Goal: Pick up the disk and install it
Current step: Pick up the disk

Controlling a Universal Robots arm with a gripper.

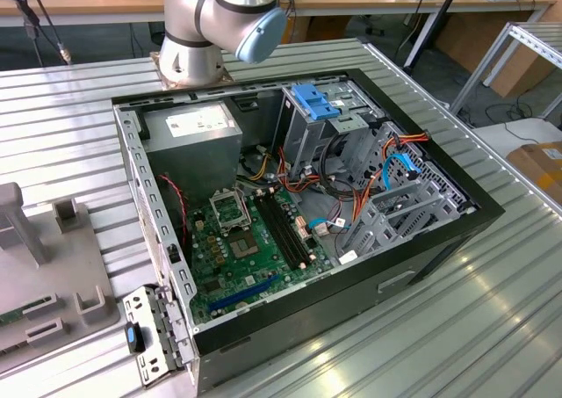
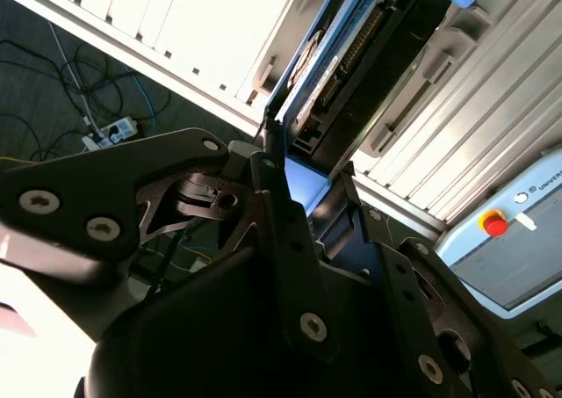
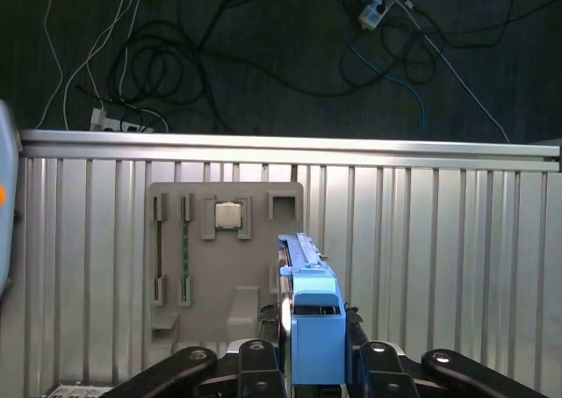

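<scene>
1. Gripper [image 3: 313, 365]: closed on the disk [image 3: 313, 306]. In the first wrist view, one of the two fingers [image 3: 260, 372] stands on each side of it. In the second wrist view the same clamp [image 2: 307, 200] shows, with the disk [image 2: 309, 71] running out ahead of the black linkage.
2. The disk is held edge-on and upright, with the blue carrier rail outermost. Judgement: gripping it at one end leaves most of its length free of the fingers, which suits a part meant to slide into a bay. Count: one disk, in the air and touching nothing but the fingers.
3. Beneath it lies the grey fixture plate [image 3: 256, 275], a holder that keeps loose parts at known spots. It carries one processor chip [image 3: 228, 214] in a square pocket. It also has two long slots, and what they contain I cannot tell.
4. The plate sits on the slatted metal table [image 3: 439, 240]. On the dark floor past the table edge are two power strips [image 3: 110, 117] among loose cables.
5. Exterior view: one open computer case [image 1: 351, 303] lies on its side, which leaves its interior reachable from above. Inside are one drive cage [image 1: 303, 148] capped by one blue bracket [image 1: 313, 102], and one power-supply box [image 1: 198, 130].
6. Judgement: the pick is done. The disk is well apart from the case and not yet installed.
</scene>
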